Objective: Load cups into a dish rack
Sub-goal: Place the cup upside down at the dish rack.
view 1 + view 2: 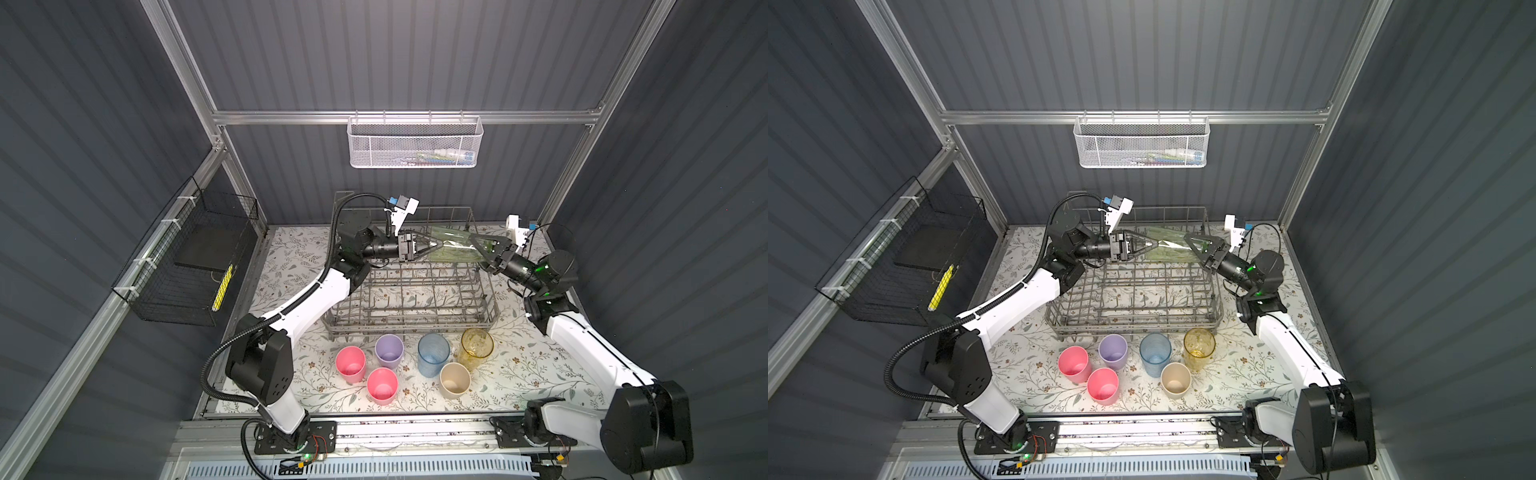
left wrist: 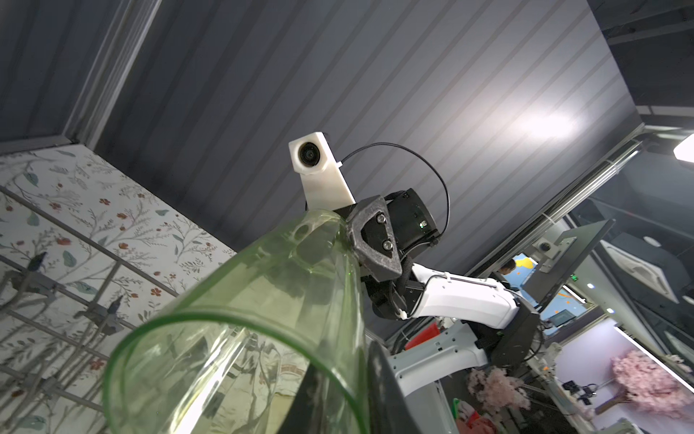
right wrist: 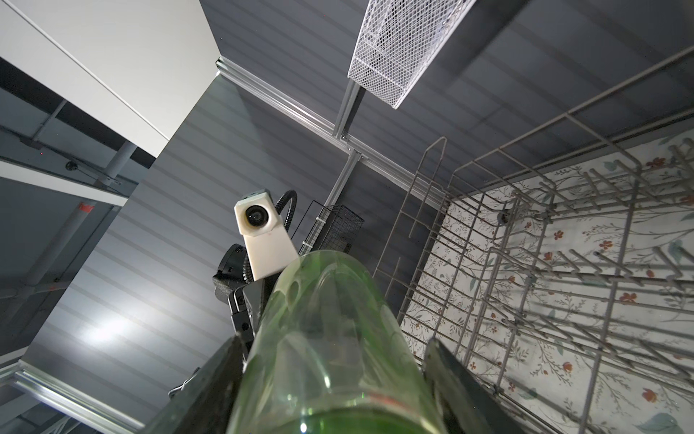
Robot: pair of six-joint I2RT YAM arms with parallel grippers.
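A pale green translucent cup (image 1: 453, 249) (image 1: 1169, 249) hangs on its side above the back of the grey wire dish rack (image 1: 411, 324) (image 1: 1133, 324). My left gripper (image 1: 435, 246) (image 2: 353, 360) pinches the wall at its open rim, one finger inside and one outside. My right gripper (image 1: 476, 249) (image 3: 330, 349) is shut round its base end, a finger on each side. Standing upright on the table in front of the rack are two pink cups (image 1: 351, 365) (image 1: 382, 386), a lilac one (image 1: 389, 351), a blue one (image 1: 433, 355), an amber one (image 1: 477, 345) and a beige one (image 1: 455, 380).
A white mesh basket (image 1: 415, 141) hangs on the back rail above the rack. A black wire basket (image 1: 187, 266) is fixed to the left wall. Upright tines fill the rack's floor (image 3: 525, 263). Both arms reach over the rack's side walls.
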